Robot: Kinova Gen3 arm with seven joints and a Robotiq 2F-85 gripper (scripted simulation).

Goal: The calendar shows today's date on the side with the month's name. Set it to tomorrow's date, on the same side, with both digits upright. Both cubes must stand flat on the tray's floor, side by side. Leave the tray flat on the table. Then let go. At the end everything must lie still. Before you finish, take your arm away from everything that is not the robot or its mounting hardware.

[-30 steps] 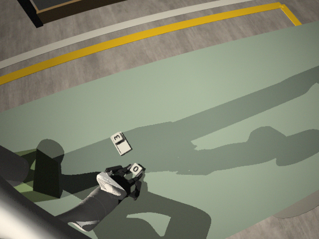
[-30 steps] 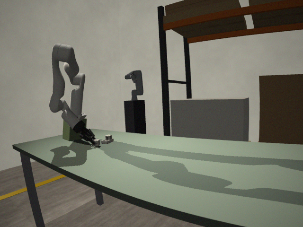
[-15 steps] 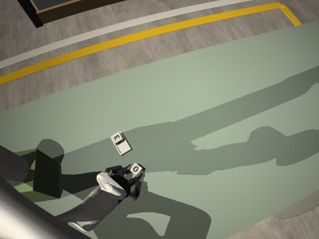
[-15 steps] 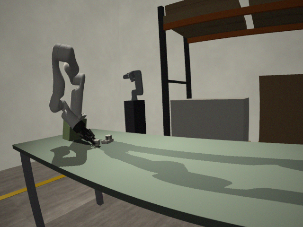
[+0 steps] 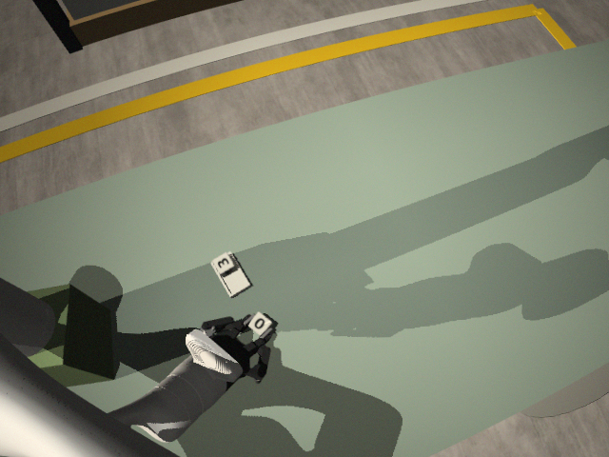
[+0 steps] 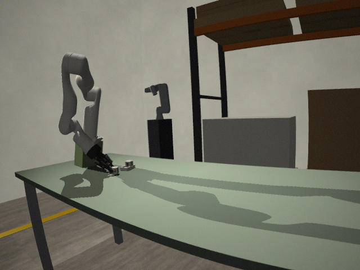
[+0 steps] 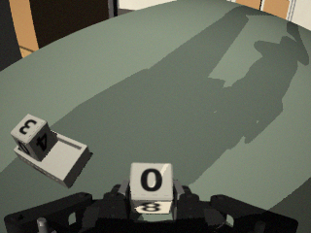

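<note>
The white tray (image 5: 238, 284) (image 6: 125, 169) (image 7: 65, 158) lies flat on the table. One white cube (image 5: 224, 263) (image 6: 129, 162) (image 7: 31, 127) stands in its far-left end in the wrist view, with a 3 on top and a 4 and a 0 on the sides seen. The other end of the tray has no cube. My gripper (image 5: 260, 324) (image 6: 115, 170) (image 7: 151, 190) is shut on the second white cube (image 5: 258, 321) (image 6: 116, 169) (image 7: 151, 176), which shows a 0 on top and an 8 below it, beside the tray and low at the table. Whether it touches the table is unclear. The month's name is not readable.
The green table (image 5: 314, 162) (image 6: 203, 180) (image 7: 121, 53) carries long arm shadows. A green block (image 5: 90, 334) (image 6: 80, 155) stands at the arm's base. Shelving, a grey box (image 6: 247, 142) and another small arm (image 6: 164, 98) are in the background.
</note>
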